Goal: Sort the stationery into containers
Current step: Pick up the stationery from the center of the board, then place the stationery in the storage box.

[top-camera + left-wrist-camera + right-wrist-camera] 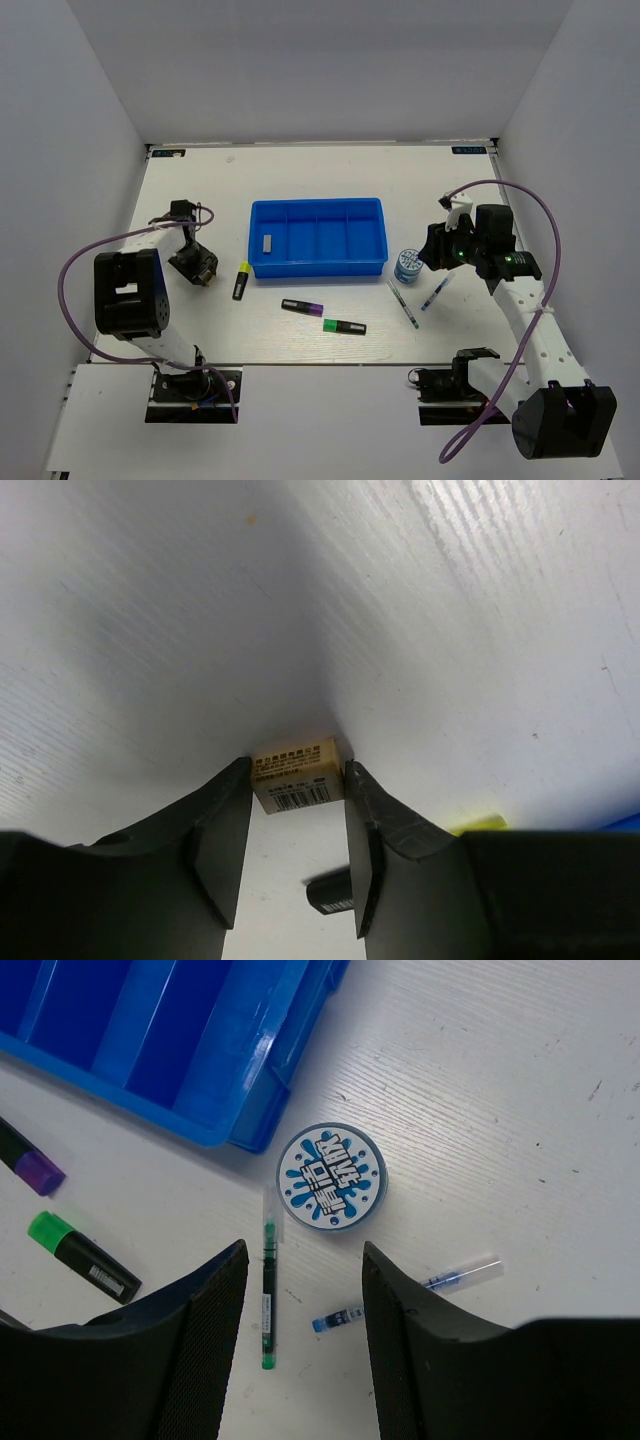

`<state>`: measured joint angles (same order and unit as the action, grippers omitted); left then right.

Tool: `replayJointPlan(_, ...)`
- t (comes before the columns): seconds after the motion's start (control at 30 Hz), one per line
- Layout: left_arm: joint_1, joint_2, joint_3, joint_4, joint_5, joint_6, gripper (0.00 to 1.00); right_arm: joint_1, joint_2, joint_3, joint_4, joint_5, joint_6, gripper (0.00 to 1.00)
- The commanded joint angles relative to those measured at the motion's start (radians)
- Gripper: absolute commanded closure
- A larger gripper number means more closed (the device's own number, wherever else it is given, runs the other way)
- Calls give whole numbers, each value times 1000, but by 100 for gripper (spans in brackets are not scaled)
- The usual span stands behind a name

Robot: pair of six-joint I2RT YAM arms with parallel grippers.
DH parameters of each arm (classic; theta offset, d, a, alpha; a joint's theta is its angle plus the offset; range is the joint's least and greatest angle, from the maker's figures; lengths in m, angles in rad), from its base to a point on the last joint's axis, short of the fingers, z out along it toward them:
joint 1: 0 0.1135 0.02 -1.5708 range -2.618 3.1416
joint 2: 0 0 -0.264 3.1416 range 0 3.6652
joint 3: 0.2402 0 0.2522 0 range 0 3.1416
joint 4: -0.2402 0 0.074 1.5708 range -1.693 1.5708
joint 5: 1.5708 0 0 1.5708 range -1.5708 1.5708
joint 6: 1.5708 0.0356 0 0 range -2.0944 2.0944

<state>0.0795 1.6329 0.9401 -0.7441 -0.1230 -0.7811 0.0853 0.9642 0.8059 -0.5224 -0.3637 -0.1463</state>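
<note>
My left pincer (298,780) pinches a small tan block (295,772) on the table (200,190), left of the blue tray (318,268). The block's label carries a barcode and print too fine to read. My right pincer (305,1260) hangs spread above the blue-white roll (331,1175), whose splashy lettering I can't decipher.

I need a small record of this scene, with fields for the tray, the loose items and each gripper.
tray: blue, four compartments; small block in the leftmost
on table: yellow highlighter, purple highlighter, green highlighter, two pens, roll
left gripper: shut on eraser
right gripper: open, empty, near roll
</note>
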Motion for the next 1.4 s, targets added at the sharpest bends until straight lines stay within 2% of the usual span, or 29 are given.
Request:
replayJointPlan(0.0,8,-1,-6,35,-17,-14,52,-2,1,18,7,8,-13,47)
replayJointPlan(0.1,11,-2,-15,43,-10,-17,61,-1,1,18,7,9,-12,47)
replayJointPlan(0.13,11,-7,-15,42,-3,-14,69,-4,1,16,9,9,-12,47)
replayJointPlan(0.23,11,-39,-12,38,28,-7,82,-1,1,19,9,8,-12,47)
replayJointPlan(0.37,-17,-190,11,57,69,29,85,-1,1,16,9,8,-12,47)
replayJointPlan(0.5,-73,-278,57,103,91,62,86,-1,7,18,9,5,-18,47)
replayJointPlan(0.57,-148,-294,86,121,109,62,86,2,8,15,9,3,-15,49)
replayJointPlan(0.63,-185,-279,98,163,121,60,85,-1,5,13,10,0,-18,58)
replayJointPlan(0.67,-217,-260,123,175,144,63,84,-1,7,13,9,2,-18,75)
replayJointPlan(0.77,-294,-200,189,189,141,74,81,-5,10,10,10,20,-24,100)
replayJointPlan(0.83,-346,-145,224,193,129,82,79,-4,10,10,18,34,-27,100)
replayJointPlan(0.87,-356,-134,247,196,128,82,79,-2,10,9,16,42,-27,98)
replayJointPlan(0.9,-368,-92,273,195,100,89,77,-2,11,10,15,46,-27,90)
replayJointPlan(0.93,-383,-82,288,184,95,94,76,-2,13,10,18,49,-29,79)
replayJointPlan(0.97,-398,-70,301,180,71,97,69,-2,14,10,18,51,-30,68)
replayJointPlan(1.0,-411,-41,339,163,66,101,68,-4,18,10,19,57,-27,47)
replayJointPlan(1.03,-415,-18,348,152,65,111,66,-4,22,9,21,61,-32,40)
replayJointPlan(1.1,-431,10,373,140,42,115,54,-2,34,10,22,77,-29,27)
replayJointPlan(1.17,-437,27,378,137,36,114,41,2,56,13,24,83,-44,20)
replayJointPlan(1.23,-437,30,384,132,33,115,33,4,91,25,18,57,-65,13)
replayJointPlan(1.27,-438,31,387,129,33,117,32,4,125,35,10,45,-88,10)
replayJointPlan(1.37,-438,30,410,109,26,128,29,5,224,94,-53,-40,-142,10)
